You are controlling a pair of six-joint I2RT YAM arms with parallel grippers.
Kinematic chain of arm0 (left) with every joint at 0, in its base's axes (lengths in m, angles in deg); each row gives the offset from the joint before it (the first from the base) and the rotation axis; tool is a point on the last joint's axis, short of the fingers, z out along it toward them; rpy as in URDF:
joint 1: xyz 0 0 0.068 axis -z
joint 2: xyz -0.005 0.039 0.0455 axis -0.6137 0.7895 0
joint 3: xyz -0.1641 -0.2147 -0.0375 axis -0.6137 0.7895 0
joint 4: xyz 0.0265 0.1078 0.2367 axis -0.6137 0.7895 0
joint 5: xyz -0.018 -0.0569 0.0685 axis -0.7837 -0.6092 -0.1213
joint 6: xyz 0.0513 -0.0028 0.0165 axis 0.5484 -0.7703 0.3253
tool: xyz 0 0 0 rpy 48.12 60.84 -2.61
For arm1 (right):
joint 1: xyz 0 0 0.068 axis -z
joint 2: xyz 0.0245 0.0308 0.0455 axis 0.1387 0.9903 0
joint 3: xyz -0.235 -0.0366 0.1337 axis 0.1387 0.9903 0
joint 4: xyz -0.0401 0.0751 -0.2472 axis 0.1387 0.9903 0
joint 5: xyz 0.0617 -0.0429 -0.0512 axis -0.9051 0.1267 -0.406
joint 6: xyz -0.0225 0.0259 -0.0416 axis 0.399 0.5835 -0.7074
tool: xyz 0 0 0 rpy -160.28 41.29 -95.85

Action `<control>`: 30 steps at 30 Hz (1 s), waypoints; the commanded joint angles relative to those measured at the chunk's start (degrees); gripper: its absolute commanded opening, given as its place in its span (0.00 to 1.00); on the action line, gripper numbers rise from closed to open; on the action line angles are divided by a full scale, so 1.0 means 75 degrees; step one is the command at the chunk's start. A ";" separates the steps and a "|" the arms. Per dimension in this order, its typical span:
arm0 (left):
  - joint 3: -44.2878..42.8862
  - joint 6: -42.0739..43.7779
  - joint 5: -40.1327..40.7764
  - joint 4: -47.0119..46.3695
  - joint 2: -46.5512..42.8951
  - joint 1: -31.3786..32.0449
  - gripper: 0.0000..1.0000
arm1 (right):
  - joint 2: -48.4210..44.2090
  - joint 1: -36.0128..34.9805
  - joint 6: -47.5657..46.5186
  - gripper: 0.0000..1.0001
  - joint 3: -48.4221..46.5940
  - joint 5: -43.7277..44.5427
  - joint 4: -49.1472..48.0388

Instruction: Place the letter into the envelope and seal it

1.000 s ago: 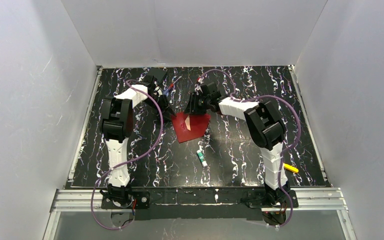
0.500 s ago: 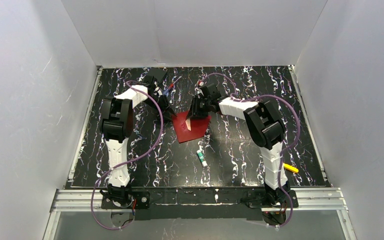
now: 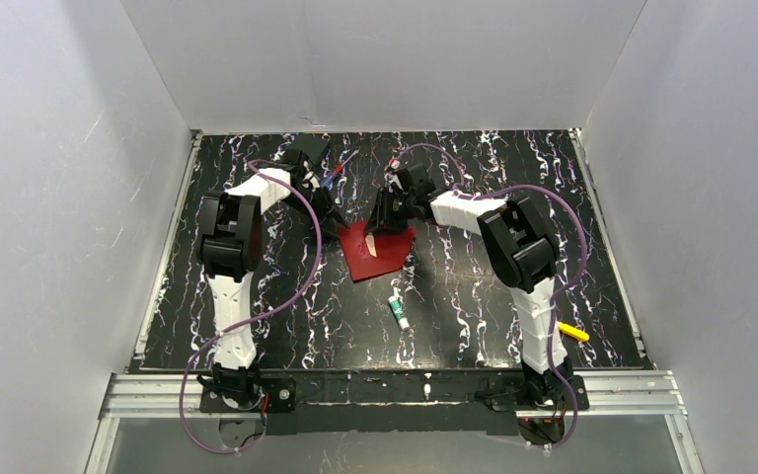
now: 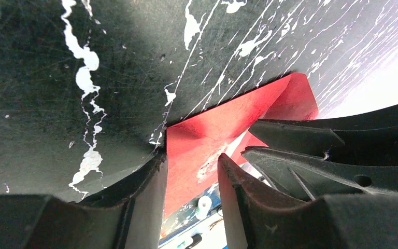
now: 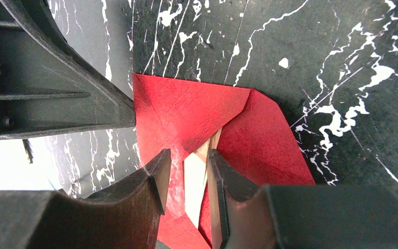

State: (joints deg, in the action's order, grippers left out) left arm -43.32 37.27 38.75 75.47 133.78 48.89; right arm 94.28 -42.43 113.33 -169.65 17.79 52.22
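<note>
"Where is the letter [image 5: 194, 188]?"

"Inside the red envelope [image 3: 385, 259], mid-table. Only a thin white strip shows."

"Who is closest?"

"The right gripper [image 5: 186, 155]. Its fingers are a little apart, with the strip running between them. The left gripper [image 4: 190, 158], fingers apart too, sits at the envelope's far left corner."

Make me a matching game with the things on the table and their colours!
Things:
1. envelope
2. letter peeking out of the envelope
3. small tube near the envelope
4. little stick far to the right

Colours:
A. yellow
B. white and green
C. red
D. plain white

Pairs: 1-C, 2-D, 3-B, 4-A
</note>
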 commanded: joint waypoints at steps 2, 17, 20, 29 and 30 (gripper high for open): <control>0.0048 0.0129 -0.0061 -0.0196 0.0246 0.0088 0.41 | 0.0212 -0.0188 0.0032 0.42 -0.0139 -0.0270 -0.0093; 0.0341 -0.0316 -0.0705 -0.1405 0.0036 0.0024 0.53 | -0.0325 0.0265 0.0063 0.54 0.0244 0.0435 0.0104; 0.0399 0.0032 -0.0022 -0.1053 -0.0334 -0.0181 0.57 | -0.0344 0.0432 -0.0199 0.54 0.0077 0.0708 0.0380; 0.0046 0.1475 0.1464 0.0095 -0.1809 -0.0645 0.85 | -0.1457 0.0493 -0.0850 0.57 -0.0083 0.0336 0.0806; 0.0078 0.1667 0.1802 0.0218 -0.2044 -0.0652 0.94 | -0.1725 0.0493 -0.1001 0.58 -0.0017 0.0332 0.0977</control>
State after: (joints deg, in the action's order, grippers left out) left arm -41.53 42.56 42.92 70.60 128.32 44.93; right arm 90.76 -38.80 110.16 -169.36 21.11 56.68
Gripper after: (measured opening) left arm 0.830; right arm 0.560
